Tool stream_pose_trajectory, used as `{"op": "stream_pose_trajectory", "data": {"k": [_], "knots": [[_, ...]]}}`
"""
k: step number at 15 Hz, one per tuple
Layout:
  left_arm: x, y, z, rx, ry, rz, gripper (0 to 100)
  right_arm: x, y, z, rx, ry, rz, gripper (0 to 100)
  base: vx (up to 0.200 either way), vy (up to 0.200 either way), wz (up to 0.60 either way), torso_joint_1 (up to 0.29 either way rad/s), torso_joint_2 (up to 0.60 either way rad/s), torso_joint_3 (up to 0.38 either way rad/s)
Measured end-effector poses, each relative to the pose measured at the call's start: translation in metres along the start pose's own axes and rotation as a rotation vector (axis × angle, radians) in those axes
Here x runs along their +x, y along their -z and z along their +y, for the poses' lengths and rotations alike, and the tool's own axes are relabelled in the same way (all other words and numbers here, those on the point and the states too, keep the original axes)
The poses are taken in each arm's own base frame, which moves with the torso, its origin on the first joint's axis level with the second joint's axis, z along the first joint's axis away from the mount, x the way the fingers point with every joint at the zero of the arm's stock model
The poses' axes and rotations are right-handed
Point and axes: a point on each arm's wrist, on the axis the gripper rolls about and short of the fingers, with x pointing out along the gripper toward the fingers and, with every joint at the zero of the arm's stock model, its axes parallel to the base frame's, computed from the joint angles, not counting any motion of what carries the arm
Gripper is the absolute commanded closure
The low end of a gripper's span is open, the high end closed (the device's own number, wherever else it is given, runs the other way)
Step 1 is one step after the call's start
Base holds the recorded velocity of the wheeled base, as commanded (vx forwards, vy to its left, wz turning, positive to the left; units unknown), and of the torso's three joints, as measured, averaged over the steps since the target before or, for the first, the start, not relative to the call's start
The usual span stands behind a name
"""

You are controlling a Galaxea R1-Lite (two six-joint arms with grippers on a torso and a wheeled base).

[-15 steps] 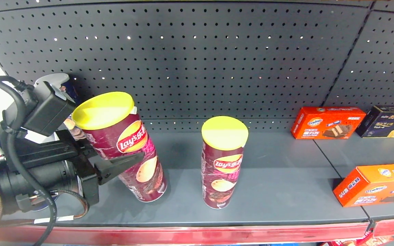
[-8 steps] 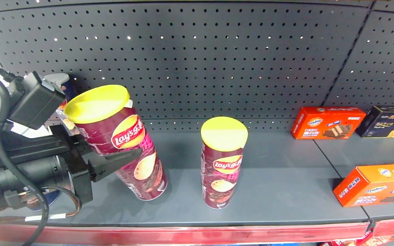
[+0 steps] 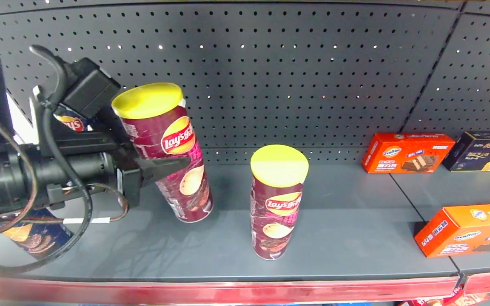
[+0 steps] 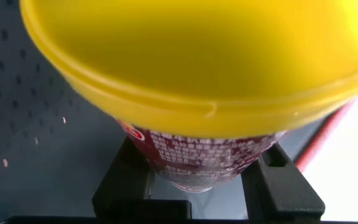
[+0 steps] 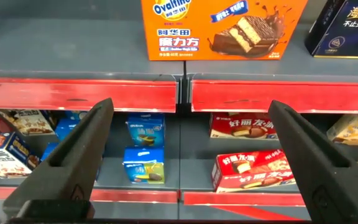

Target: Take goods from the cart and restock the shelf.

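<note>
Head view: my left gripper (image 3: 165,160) squeezes a tilted chip can (image 3: 172,140) at ten o'clock from the standing can (image 3: 276,212), ready to stand beside it.

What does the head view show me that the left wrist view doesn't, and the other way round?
Head view, not left wrist: the held chip can is tilted; a second chip can stands upright to its right on the shelf, with two orange boxes and a dark box farther right. Left wrist, not head: the left gripper pressing the can from both sides, below its yellow lid. Both: the held can, its lid, the pegboard.
</note>
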Motion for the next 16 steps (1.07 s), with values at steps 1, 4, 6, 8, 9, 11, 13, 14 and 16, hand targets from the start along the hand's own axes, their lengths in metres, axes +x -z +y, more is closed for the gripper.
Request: {"op": "stream_pose_trajectory", "data": {"k": [1, 4, 6, 8, 9, 11, 13, 14, 16], "knots": [[0.011, -0.002, 0.006, 0.011, 0.028, -0.001, 100, 0.000, 0.000, 0.000, 0.000, 0.000, 0.000, 0, 0.000, 0.000, 0.00, 0.000, 0.00, 0.000], [0.043, -0.007, 0.027, 0.039, 0.083, -0.007, 100, 0.000, 0.000, 0.000, 0.000, 0.001, 0.000, 0, 0.000, 0.000, 0.00, 0.000, 0.00, 0.000], [0.068, -0.002, 0.038, 0.082, 0.094, 0.009, 100, 0.000, 0.000, 0.000, 0.000, 0.000, 0.000, 0, 0.000, 0.000, 0.00, 0.000, 0.00, 0.000], [0.091, -0.001, 0.047, 0.140, 0.124, 0.003, 100, 0.000, 0.000, 0.000, 0.000, 0.000, 0.000, 0, 0.000, 0.000, 0.00, 0.000, 0.00, 0.000], [0.101, -0.001, 0.050, 0.156, 0.181, -0.018, 100, 0.000, 0.000, 0.000, 0.000, 0.000, 0.000, 0, 0.000, 0.000, 0.00, 0.000, 0.00, 0.000], [0.117, -0.001, 0.055, 0.165, 0.238, -0.038, 100, 0.000, 0.000, 0.000, 0.000, 0.000, 0.000, 0, 0.000, 0.000, 0.00, 0.000, 0.00, 0.000], [0.130, 0.000, 0.061, 0.164, 0.260, -0.044, 100, 0.000, 0.000, 0.000, 0.000, 0.000, 0.000, 0, 0.000, 0.000, 0.00, 0.000, 0.00, 0.000], [0.136, 0.002, 0.062, 0.162, 0.285, -0.048, 100, 0.000, 0.000, 0.000, 0.000, 0.001, 0.000, 0, 0.000, 0.000, 0.00, 0.000, 0.00, 0.000], [0.144, 0.005, 0.066, 0.166, 0.318, -0.057, 100, 0.000, 0.000, 0.000, 0.000, 0.000, 0.000, 0, 0.000, 0.000, 0.00, 0.000, 0.00, 0.000]]}}
